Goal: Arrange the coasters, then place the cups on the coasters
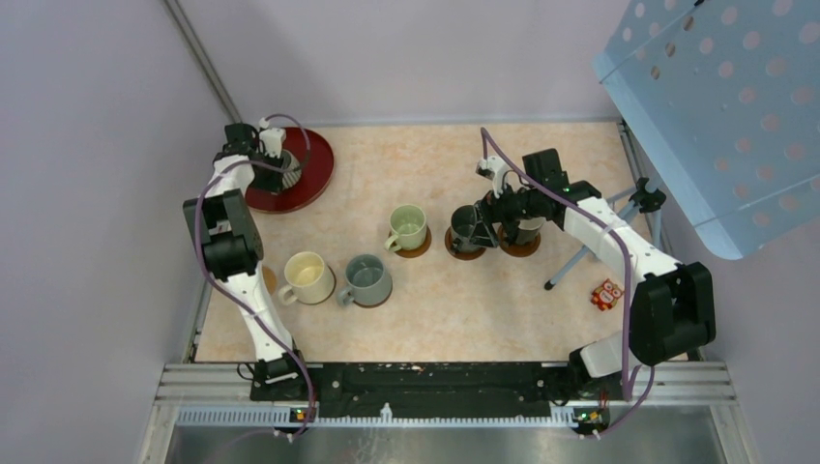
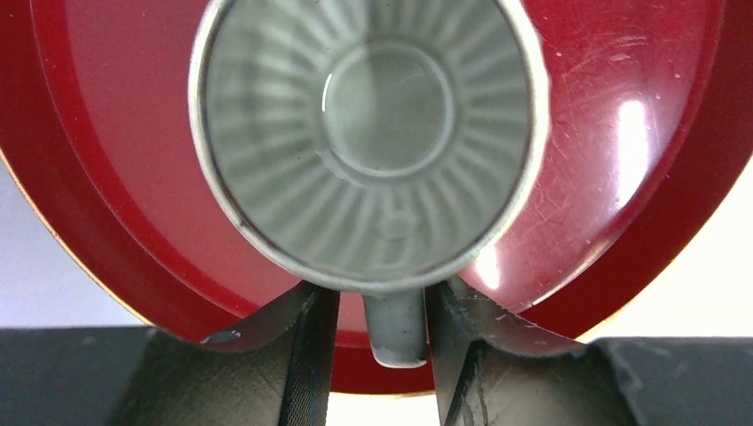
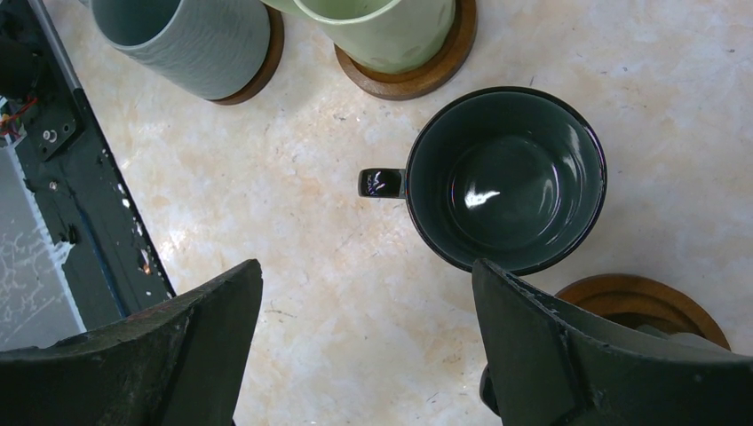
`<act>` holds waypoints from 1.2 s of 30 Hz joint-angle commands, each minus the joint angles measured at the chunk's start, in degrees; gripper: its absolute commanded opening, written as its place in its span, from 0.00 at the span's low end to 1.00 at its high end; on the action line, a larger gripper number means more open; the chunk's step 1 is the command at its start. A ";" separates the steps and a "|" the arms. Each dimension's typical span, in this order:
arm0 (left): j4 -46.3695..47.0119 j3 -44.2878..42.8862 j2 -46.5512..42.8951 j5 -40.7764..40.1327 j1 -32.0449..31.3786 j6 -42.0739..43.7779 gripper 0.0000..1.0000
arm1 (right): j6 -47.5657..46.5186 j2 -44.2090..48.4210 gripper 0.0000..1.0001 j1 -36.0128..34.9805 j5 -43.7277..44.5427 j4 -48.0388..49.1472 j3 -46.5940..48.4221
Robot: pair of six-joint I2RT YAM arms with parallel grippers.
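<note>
Left fingers loose about a cup handle on the tray, right fingers spread wide before a dark cup.
The left gripper [image 2: 382, 306] has its fingers slightly apart either side of the handle [image 2: 395, 333] of the ribbed grey cup [image 2: 373, 133]: one touches it, and a sliver of gap shows at the other. The cup stands upright on the red tray [image 2: 639, 133], just beyond the fingertips. Between the arms, the cream cup [image 1: 307, 275], grey-green cup [image 1: 367, 278] and pale green cup [image 1: 408, 227] each rest on a coaster [image 3: 417, 80]. The right gripper [image 3: 366, 271] holds nothing. The dark green cup [image 3: 506, 177] stands just past its tips, nearer one finger, and that finger partly hides another coaster.
</note>
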State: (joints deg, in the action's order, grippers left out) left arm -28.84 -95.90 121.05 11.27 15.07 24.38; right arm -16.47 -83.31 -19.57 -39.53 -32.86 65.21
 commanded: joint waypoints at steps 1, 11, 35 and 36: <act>-1.44 -4.92 2.69 0.53 0.13 -0.39 0.46 | -1.20 2.00 0.87 0.49 -0.73 -0.10 -0.08; -1.90 -9.09 6.31 -0.49 0.13 -1.15 0.39 | -1.06 2.10 0.87 0.48 -0.64 -0.33 0.33; -9.84 6.96 -20.11 23.95 13.72 12.52 0.00 | 1.25 3.63 0.88 0.44 4.87 4.24 -1.12; -10.47 8.40 -21.60 24.56 14.87 13.77 0.00 | 1.28 3.42 0.88 0.47 4.96 3.76 -0.82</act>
State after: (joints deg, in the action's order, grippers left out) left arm -38.15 -90.87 108.07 28.08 27.35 31.79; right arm -15.99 -81.23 -19.57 -35.05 -30.39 62.15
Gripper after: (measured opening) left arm 0.279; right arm 0.883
